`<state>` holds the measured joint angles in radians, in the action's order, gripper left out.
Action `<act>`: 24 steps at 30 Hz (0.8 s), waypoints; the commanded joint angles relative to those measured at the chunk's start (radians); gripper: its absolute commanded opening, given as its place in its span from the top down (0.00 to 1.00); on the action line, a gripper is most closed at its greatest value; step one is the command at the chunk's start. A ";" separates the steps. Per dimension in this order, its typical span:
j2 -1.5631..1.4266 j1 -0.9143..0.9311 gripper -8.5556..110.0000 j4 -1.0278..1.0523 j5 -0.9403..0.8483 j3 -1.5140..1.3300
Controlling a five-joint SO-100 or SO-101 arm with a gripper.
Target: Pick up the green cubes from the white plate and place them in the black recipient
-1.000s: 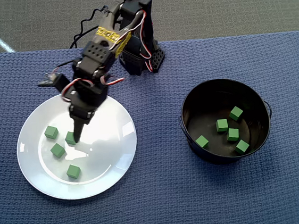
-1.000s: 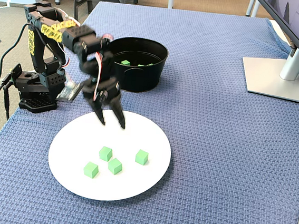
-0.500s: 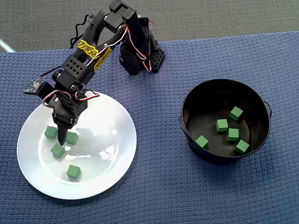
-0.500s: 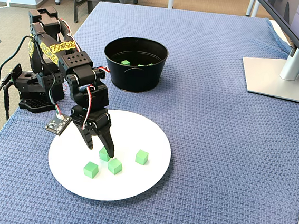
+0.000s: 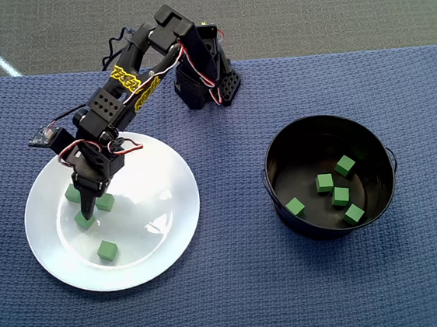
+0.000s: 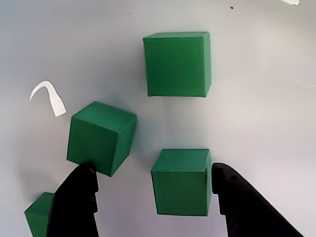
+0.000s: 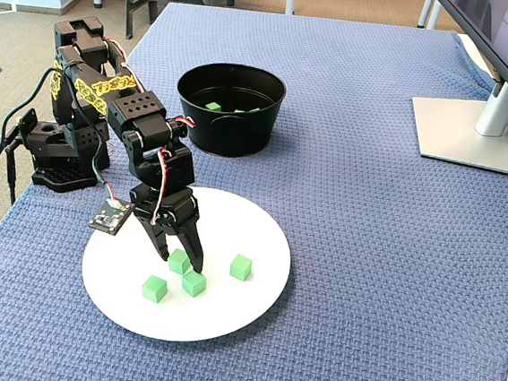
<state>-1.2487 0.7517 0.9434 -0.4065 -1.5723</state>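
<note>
The white plate (image 5: 161,216) lies at the left of the overhead view and carries several green cubes (image 5: 107,250). My gripper (image 5: 92,206) is open and low over the plate. In the wrist view the gripper (image 6: 153,171) straddles one green cube (image 6: 180,181), which sits beside the right finger (image 6: 242,202). The left finger (image 6: 76,202) overlaps the corner of a second cube (image 6: 101,138). A third cube (image 6: 177,64) lies farther off. In the fixed view the gripper (image 7: 180,257) stands around a cube (image 7: 178,261). The black recipient (image 5: 309,134) at the right holds several green cubes (image 5: 324,183).
Blue woven cloth (image 5: 239,286) covers the table. The arm's base (image 7: 60,149) stands at the table's left edge in the fixed view, near the black recipient (image 7: 228,134). A monitor stand (image 7: 467,130) is at the far right.
</note>
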 commanded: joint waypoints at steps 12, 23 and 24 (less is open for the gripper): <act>-0.097 -0.028 0.74 -0.023 -0.018 -0.040; -0.072 -0.038 0.87 -0.054 -0.052 -0.066; -0.072 -0.038 0.91 -0.055 -0.054 -0.067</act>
<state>-1.2625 0.7256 0.9020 -0.4464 -1.6398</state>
